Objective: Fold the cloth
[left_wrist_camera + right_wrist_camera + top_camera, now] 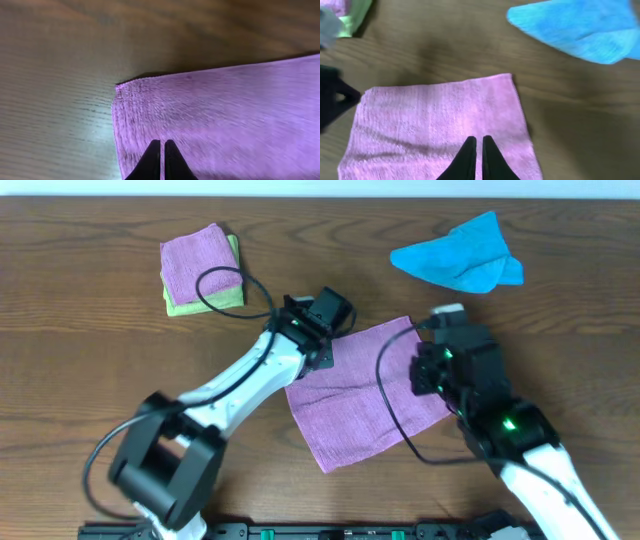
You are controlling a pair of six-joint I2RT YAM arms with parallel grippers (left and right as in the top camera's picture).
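Now, find the cloth (pixel 365 395) spread flat and slightly skewed on the table (pixel 80 300), between the two arms, well apart from the blue cloth (pixel 460 255) and the pinker folded cloth (pixel 195 265). Note the left gripper (pixel 162 142): tips pressed together, low over the far left corner, just inside the hem. The right gripper (pixel 478 139): closed too, but high above the cloth. Impossible to tell of any fabric actually pinched in the left; no lifted fold in sight. Judging by that, likely before the grasp of the far edge. To do it well: take both corners equally deep, confirm a real bite on the terry before rising, lift both sides together and level, carry toward the near edge without dragging the lower layer, and lay corner on corner, hems aligned.
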